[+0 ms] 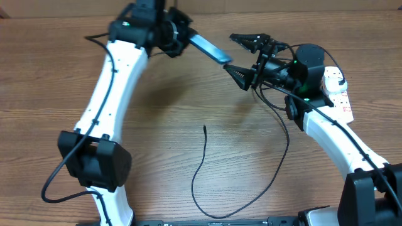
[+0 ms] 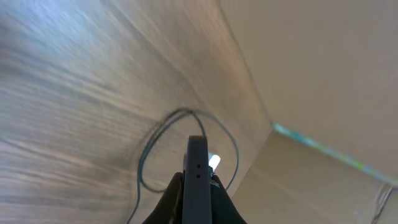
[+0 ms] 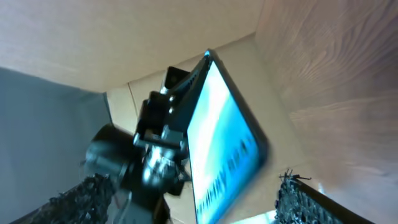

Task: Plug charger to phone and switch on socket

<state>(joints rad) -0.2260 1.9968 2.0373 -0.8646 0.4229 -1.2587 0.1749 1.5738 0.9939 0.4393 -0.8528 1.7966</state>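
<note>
Wood-grain table, cardboard wall along the far side.

- Left gripper: jaws pinched on one end of the phone, which is held off the table near the far edge, tilted, screen lit light blue.
- Left wrist view: phone edge-on between the fingers.
- Right gripper: jaws spread wide, set around the phone's free end, not touching it. In the right wrist view the screen fills the gap between them.
- Charger: lies loose on the table, its tip mid-table and well apart from the phone. The cable loops toward the near edge, then back up under the right arm.
- Socket: far right, partly hidden by the right arm.
</note>
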